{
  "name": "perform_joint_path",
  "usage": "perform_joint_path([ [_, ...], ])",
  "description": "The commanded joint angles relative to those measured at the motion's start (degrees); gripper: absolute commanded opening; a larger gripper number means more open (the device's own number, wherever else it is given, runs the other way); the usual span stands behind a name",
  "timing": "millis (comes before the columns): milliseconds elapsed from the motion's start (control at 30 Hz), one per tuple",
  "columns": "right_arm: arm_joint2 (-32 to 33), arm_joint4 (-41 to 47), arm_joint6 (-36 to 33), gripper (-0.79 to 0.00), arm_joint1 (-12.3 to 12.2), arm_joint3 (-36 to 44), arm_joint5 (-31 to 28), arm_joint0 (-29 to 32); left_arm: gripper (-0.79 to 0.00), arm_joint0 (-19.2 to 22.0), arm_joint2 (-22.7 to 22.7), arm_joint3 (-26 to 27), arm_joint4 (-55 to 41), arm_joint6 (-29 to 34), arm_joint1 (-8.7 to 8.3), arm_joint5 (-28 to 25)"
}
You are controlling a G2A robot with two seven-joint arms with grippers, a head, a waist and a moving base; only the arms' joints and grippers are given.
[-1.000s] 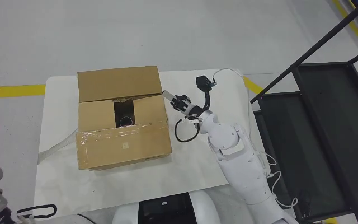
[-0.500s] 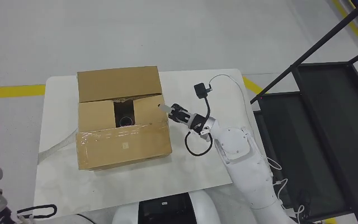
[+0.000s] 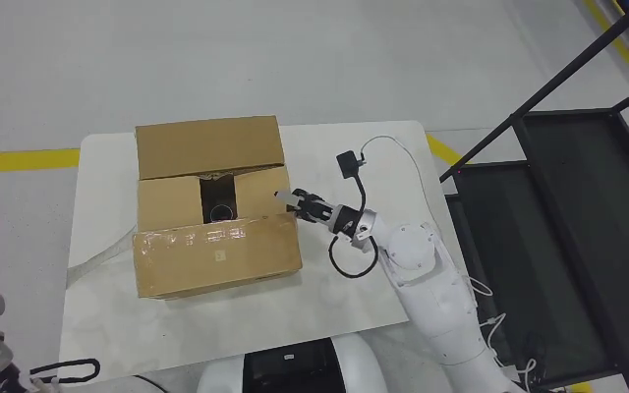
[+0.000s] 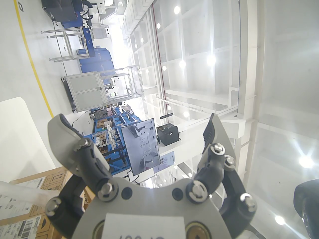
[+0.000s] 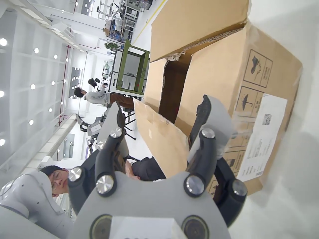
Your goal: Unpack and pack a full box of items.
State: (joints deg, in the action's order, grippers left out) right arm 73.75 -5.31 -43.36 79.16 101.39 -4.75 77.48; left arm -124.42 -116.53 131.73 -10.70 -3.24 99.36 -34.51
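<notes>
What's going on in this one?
The robot's right claw is open at the end of the brown cardboard box on the white table, beside the edge of its taped near flap, gripping nothing. The far flap is folded back, and a dark round item shows through the gap. The left claw is open and empty, aimed at the ceiling.

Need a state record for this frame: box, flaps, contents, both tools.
box: brown cardboard box on the white table, top partly open
far flap: folded back, away from the robot
near flap: taped, lying over the front of the opening
contents: dark round item seen through the gap; the rest is hidden
right tool: open, at the box's right edge, a flap edge apparently between its fingers
left tool: open, empty, aimed upward
</notes>
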Motion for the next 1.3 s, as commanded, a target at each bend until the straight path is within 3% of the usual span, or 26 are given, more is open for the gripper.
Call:
perform_joint_path([
  [0, 0.51, 1.20, -0.63, -0.286, -0.19, -0.06, -0.42, 0.14, 0.000, 0.00, 0.00, 0.01, 0.00, -0.03, 0.00, 0.01],
  [500, 4.47, 13.91, -8.39, -0.326, -1.73, -0.28, -3.47, 1.68, 0.000, 0.00, 0.00, 0.01, 0.00, -0.03, 0.00, 0.01],
  [833, 4.51, 17.01, -11.30, -0.326, -2.58, -0.53, -5.18, 1.83, 0.000, 0.00, 0.00, 0.01, 0.00, -0.03, 0.00, 0.01],
  [1267, 4.61, 21.85, -17.29, -0.422, -3.89, 2.97, -4.97, 3.68, 0.000, 0.00, 0.00, 0.01, 0.00, -0.03, 0.00, 0.01],
])
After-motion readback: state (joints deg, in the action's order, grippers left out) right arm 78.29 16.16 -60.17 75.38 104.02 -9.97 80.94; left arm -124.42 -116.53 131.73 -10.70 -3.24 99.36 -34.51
